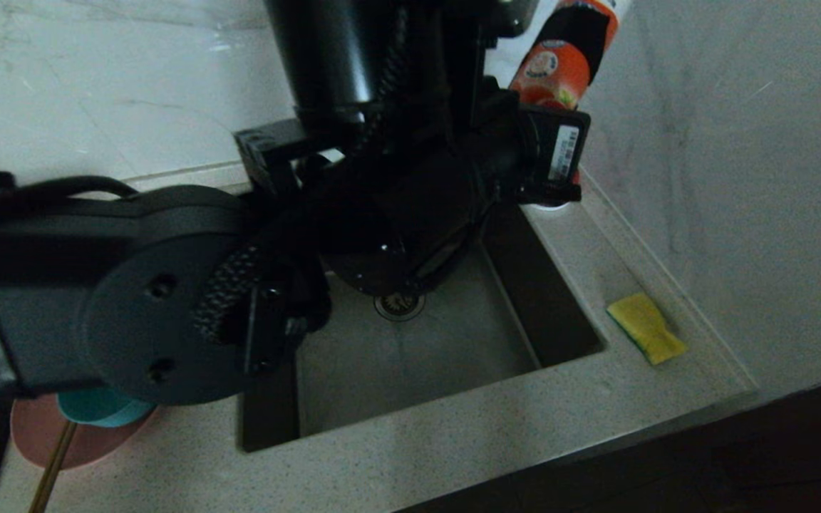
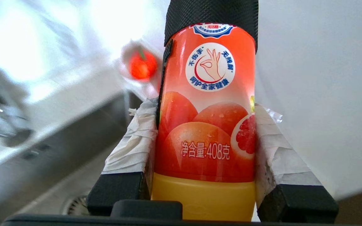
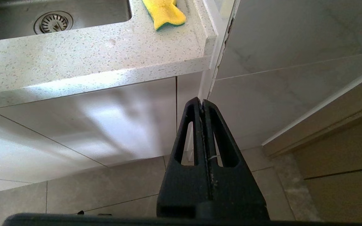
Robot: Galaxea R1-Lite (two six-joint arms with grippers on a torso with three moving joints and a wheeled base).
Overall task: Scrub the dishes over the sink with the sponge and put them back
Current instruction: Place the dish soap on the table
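Head view – sponge (image 1: 646, 328): yellow, rectangular, flat on countertop (image 1: 453, 442) at right rim of sink (image 1: 417, 356).
Head view – dishes: teal bowl (image 1: 100, 407) on pink plate (image 1: 86, 438), front-left counter corner.
Left wrist view – left gripper (image 2: 204, 138): clamped on orange bottle (image 2: 206, 125).
Right wrist view – right gripper (image 3: 202, 105): pressed together, below counter edge.

On the orange bottle (image 2: 204, 125) held in the left wrist view: white characters "净含量:408克" low on the label, across pictured grapefruit. Above, a round white badge with an OK-hand drawing, ringed by "不伤手", "无残留" and "呵护全家健康". At the label's top, a blue-edged crest, its small characters too fine to read. In the head view, a white barcode sticker (image 1: 562, 153) on the black arm near the same bottle, print illegible.
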